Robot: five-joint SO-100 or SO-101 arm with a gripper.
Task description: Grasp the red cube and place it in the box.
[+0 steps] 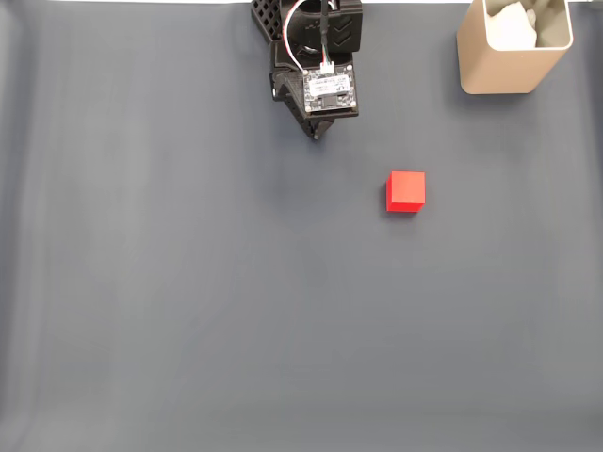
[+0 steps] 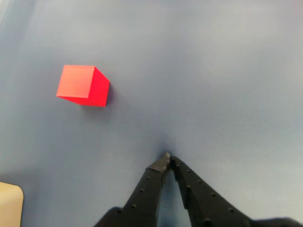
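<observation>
The tool (image 2: 168, 157) hung clenched and empty low over the grey counter (image 1: 170, 301), while the red cube (image 2: 83, 86) sat loose ahead and to its left in the wrist view, well apart from the box (image 1: 513, 52).

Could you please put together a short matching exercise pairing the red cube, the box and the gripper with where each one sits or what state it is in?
Things:
1. red cube
2. box
3. gripper

Places or states:
A. stands at the top right corner of the fixed view, open top up
B. shut, fingertips together, holding nothing
C. lies alone on the grey table, right of centre in the fixed view

Pairs: 1-C, 2-A, 3-B
</observation>
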